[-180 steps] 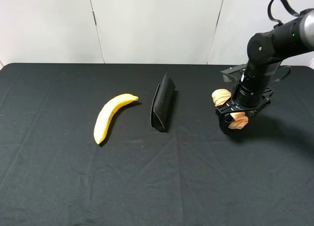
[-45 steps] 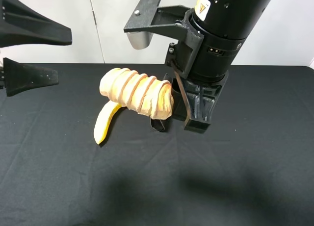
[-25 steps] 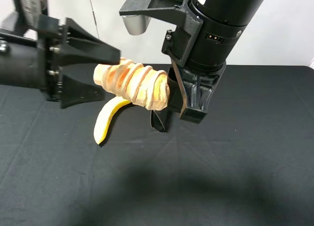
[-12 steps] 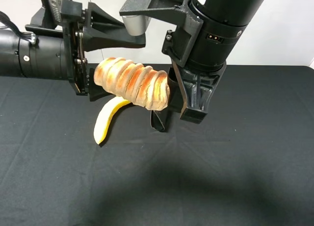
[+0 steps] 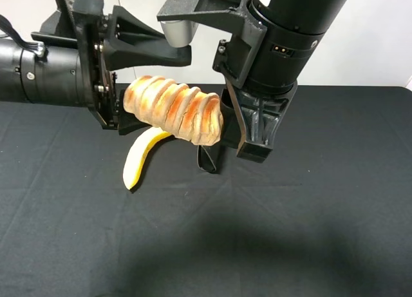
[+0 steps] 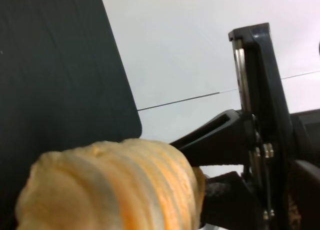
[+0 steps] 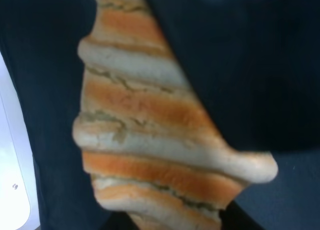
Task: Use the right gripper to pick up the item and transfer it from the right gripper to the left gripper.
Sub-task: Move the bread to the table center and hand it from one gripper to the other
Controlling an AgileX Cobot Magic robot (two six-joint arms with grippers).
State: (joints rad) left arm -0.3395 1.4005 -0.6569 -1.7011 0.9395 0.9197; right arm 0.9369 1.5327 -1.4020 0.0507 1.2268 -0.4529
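The item point(image 5: 174, 110), a tan-and-cream ridged loaf, hangs in the air above the table, held level. My right gripper point(image 5: 234, 127) is shut on its right end. My left gripper point(image 5: 154, 87) comes in from the left and is open, with one finger point(image 5: 151, 49) well above the loaf's left end and the other finger point(image 5: 127, 121) just below it. In the left wrist view the loaf point(image 6: 110, 190) sits close to the camera. In the right wrist view the loaf point(image 7: 150, 140) fills the frame.
A yellow banana point(image 5: 138, 158) lies on the black table point(image 5: 322, 232) below the loaf. A black folded case point(image 5: 207, 160) lies beside it, mostly hidden behind the right gripper. A white wall stands behind the table.
My left gripper has come in from the left and slid its open fingers around the loaf's left end. The right gripper and the loaf have held still over the last second.
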